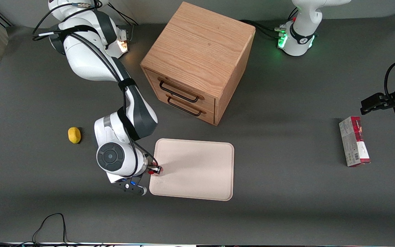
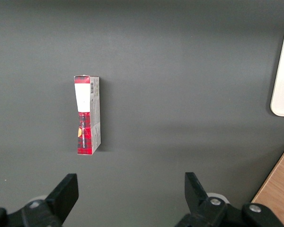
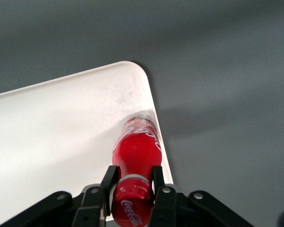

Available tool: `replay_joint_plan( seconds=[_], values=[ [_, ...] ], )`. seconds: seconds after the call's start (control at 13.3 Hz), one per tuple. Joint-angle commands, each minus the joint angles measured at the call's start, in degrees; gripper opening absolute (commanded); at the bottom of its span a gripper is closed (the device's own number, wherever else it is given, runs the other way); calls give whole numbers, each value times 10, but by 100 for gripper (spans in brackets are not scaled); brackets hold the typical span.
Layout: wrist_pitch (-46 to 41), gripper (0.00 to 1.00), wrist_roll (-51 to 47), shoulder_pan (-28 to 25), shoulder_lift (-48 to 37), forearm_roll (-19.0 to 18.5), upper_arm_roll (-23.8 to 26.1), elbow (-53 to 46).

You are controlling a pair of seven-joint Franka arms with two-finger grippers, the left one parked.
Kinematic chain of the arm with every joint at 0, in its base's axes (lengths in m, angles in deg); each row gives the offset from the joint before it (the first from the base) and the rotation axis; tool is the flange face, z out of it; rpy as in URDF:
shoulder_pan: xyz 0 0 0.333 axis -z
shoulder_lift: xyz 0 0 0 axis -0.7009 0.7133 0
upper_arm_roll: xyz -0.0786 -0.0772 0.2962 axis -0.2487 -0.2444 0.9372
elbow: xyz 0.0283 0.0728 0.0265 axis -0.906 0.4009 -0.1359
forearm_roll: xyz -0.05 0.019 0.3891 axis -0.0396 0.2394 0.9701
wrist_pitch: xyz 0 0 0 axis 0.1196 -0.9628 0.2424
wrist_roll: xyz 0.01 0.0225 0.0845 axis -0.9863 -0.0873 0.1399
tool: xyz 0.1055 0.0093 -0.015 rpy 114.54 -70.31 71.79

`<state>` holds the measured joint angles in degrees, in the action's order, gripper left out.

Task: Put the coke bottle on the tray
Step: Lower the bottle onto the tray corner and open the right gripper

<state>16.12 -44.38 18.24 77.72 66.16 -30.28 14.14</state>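
Note:
The coke bottle [image 3: 136,150], red with a red cap and white script, stands upright in my right gripper [image 3: 132,174], which is shut on its neck just below the cap. Its clear base is over the cream tray [image 3: 52,123], just inside the rim and close to a rounded corner. I cannot tell whether the base touches the tray. In the front view the bottle [image 1: 156,170] shows as a small red spot under the gripper [image 1: 152,169], at the edge of the tray [image 1: 197,164] toward the working arm's end and near the corner closest to the camera.
A wooden drawer cabinet [image 1: 197,61] stands farther from the camera than the tray. A yellow lemon [image 1: 74,134] lies toward the working arm's end. A red-and-grey carton [image 1: 354,141] lies toward the parked arm's end and also shows in the left wrist view [image 2: 87,115].

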Motion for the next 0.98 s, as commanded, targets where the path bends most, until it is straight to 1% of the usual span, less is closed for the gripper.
replay_joint_plan(
  seconds=[0.0, 0.45, 0.53, 0.6, 0.9],
  values=[
    [5, 0, -14, 1, 16, 10, -1, -29],
    [10, 0, -11, 1, 16, 10, -1, -28],
    [12, 87, -10, 0, 16, 9, -1, -28],
    [13, 100, -10, -2, 16, 7, -1, -28],
    [13, 100, -10, -2, 16, 6, -1, -28]
  ],
)
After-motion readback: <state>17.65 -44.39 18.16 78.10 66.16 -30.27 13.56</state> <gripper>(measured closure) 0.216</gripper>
